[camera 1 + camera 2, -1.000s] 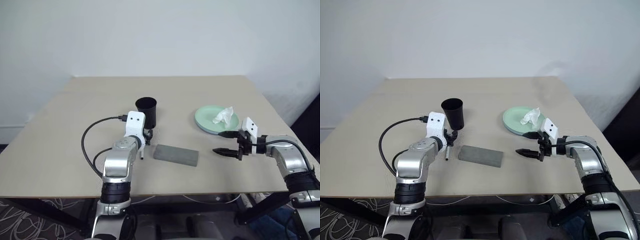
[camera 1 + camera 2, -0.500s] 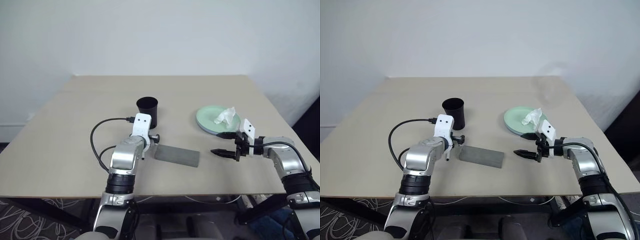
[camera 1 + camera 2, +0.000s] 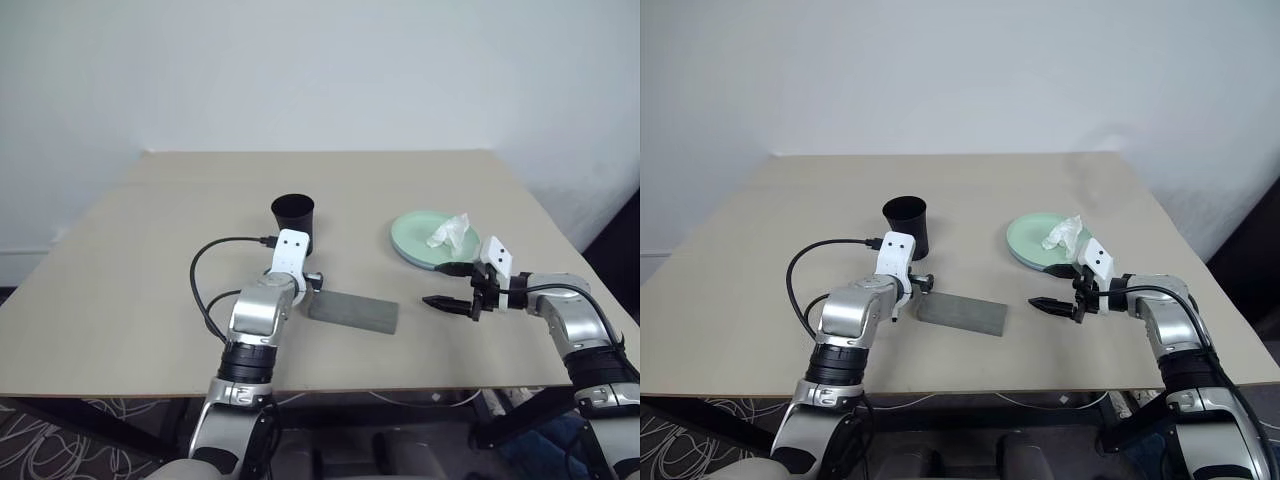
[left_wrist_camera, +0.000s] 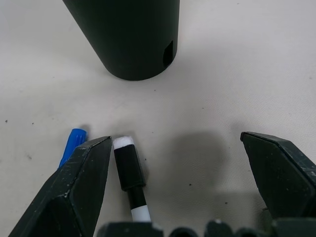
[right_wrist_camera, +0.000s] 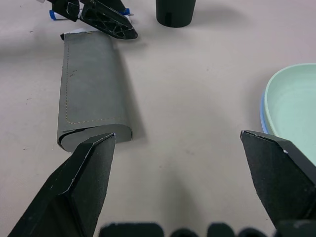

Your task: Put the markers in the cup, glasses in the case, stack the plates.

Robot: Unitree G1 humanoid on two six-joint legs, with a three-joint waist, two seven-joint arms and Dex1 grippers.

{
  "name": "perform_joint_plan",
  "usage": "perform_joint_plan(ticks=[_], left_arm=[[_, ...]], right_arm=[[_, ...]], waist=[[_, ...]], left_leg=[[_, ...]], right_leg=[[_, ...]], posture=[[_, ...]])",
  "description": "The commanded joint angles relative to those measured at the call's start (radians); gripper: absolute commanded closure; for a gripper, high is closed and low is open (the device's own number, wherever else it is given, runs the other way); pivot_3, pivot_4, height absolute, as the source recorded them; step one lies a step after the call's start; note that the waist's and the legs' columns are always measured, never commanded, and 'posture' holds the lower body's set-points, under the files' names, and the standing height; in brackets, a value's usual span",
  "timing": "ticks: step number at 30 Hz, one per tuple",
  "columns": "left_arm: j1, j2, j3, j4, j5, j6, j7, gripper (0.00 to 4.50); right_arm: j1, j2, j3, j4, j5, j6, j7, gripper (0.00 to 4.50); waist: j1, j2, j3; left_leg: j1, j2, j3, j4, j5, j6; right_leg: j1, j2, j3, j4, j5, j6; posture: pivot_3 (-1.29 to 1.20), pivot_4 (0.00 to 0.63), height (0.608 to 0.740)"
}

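Observation:
The black cup [image 3: 293,222] stands upright near the table's middle. Just in front of it my left gripper [image 4: 175,143] hangs open and low over the table. A marker with a black cap [image 4: 129,173] lies between its fingers, close to one of them, and a blue-capped marker [image 4: 71,145] lies just outside that finger. The grey case [image 3: 352,310] lies shut, to the right of that gripper. My right gripper [image 3: 432,285] is open and empty, right of the case. The mint green plate [image 3: 420,238] rests on the light blue plate [image 5: 261,118]. The glasses are out of view.
A crumpled white tissue [image 3: 447,230] lies on the green plate. The left arm's black cable [image 3: 205,290] loops over the table to the left. The table's front edge [image 3: 330,390] runs close below both arms.
My left gripper has opened wider and shifted right, toward the near end of the case. The right arm has stayed put.

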Motion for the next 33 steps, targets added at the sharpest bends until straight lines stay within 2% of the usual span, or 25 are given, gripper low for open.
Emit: perform_joint_plan(ticks=[1, 10, 17, 20, 30, 31, 33], left_arm=[[-0.036, 0.004, -0.012, -0.035, 0.01, 0.009, 0.023, 0.06], [-0.052, -0.022, 0.03, -0.035, 0.012, 0.118, 0.094, 0.06], [-0.059, -0.082, 0.108, -0.037, -0.013, 0.182, 0.127, 0.06], [-0.059, -0.091, 0.119, -0.034, -0.016, 0.184, 0.133, 0.68], [-0.056, -0.073, 0.105, -0.02, -0.023, 0.15, 0.131, 4.21], [-0.056, -0.071, 0.103, -0.018, -0.024, 0.147, 0.13, 4.4], [-0.056, -0.068, 0.1, -0.018, -0.028, 0.138, 0.125, 4.39]], right_arm=[[-0.023, -0.006, -0.02, -0.014, 0.006, -0.021, -0.003, 0.11], [-0.035, -0.004, -0.016, 0.003, 0.001, -0.031, -0.001, 0.11], [-0.035, -0.005, -0.015, 0.001, 0.002, -0.031, 0.001, 0.11], [-0.035, -0.006, -0.014, 0.001, 0.002, -0.03, 0.002, 0.11], [-0.033, -0.01, -0.016, 0.004, 0.0, -0.032, 0.002, 0.11], [-0.033, -0.01, -0.017, 0.003, 0.0, -0.032, 0.002, 0.11], [-0.033, -0.01, -0.017, 0.002, 0.0, -0.032, 0.001, 0.11]], waist=[[0.0, 0.0, 0.0], [0.0, 0.0, 0.0], [0.0, 0.0, 0.0], [0.0, 0.0, 0.0], [0.0, 0.0, 0.0], [0.0, 0.0, 0.0], [0.0, 0.0, 0.0]], left_leg=[[0.0, 0.0, 0.0, 0.0, 0.0, 0.0], [0.0, 0.0, 0.0, 0.0, 0.0, 0.0], [0.0, 0.0, 0.0, 0.0, 0.0, 0.0], [0.0, 0.0, 0.0, 0.0, 0.0, 0.0], [0.0, 0.0, 0.0, -0.001, 0.0, 0.0], [0.0, 0.0, 0.0, 0.0, 0.0, 0.0], [0.0, 0.0, 0.0, 0.0, 0.0, 0.0]], right_leg=[[0.0, 0.0, 0.0, 0.0, 0.0, 0.0], [0.0, 0.0, 0.0, 0.0, 0.0, 0.0], [0.0, 0.0, 0.0, 0.0, 0.0, 0.0], [0.0, 0.0, 0.0, 0.0, 0.0, 0.0], [0.0, 0.0, 0.0, 0.0, 0.0, 0.0], [0.0, 0.0, 0.0, 0.0, 0.0, 0.0], [0.0, 0.0, 0.0, 0.0, 0.0, 0.0]], posture=[[0.0, 0.0, 0.74], [0.0, 0.0, 0.74], [0.0, 0.0, 0.74], [0.0, 0.0, 0.74], [0.0, 0.0, 0.74], [0.0, 0.0, 0.74], [0.0, 0.0, 0.74]])
